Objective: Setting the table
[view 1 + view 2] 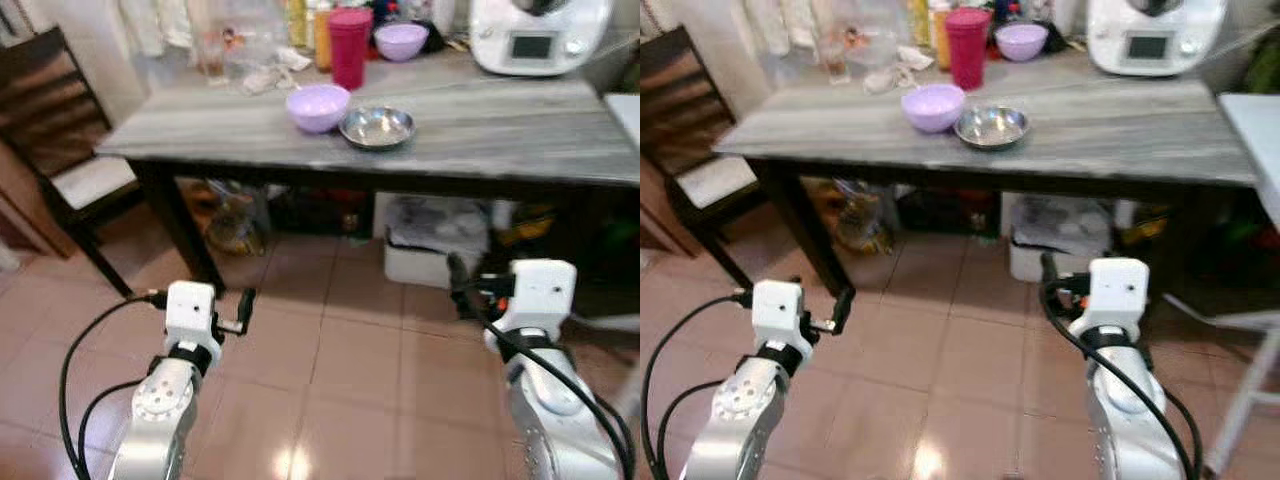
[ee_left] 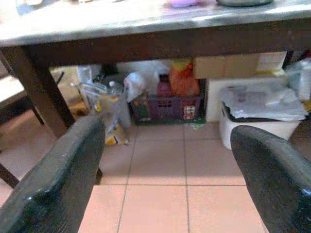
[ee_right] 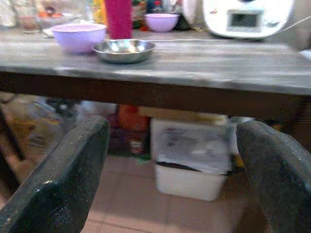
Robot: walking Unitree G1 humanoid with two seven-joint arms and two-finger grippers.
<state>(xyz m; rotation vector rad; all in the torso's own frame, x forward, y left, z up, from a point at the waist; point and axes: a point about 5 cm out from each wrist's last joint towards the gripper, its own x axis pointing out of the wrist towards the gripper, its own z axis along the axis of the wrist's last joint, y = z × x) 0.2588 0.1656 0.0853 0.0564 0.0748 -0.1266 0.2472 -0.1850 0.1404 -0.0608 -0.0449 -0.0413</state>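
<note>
- My left gripper [image 2: 167, 170] and right gripper [image 3: 170, 170] hang just above table height before the grey wooden table [image 1: 520, 130], fingers spread, holding nothing.
- The lilac plastic bowl [image 1: 318, 106] touches the shallow steel dish [image 1: 377, 127]; reaching for one, I risk shoving the other.
- Lowering my arms as I reach forward, I could strike the table edge.

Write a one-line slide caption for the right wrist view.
Open right tool held before the grey table, facing a steel bowl beside a purple bowl.

White appliance [image 1: 540, 35] at 1 o'clock: top cut off by frame edge; bottles [image 1: 305, 22] at 12 o'clock: blurred, cropped
</note>
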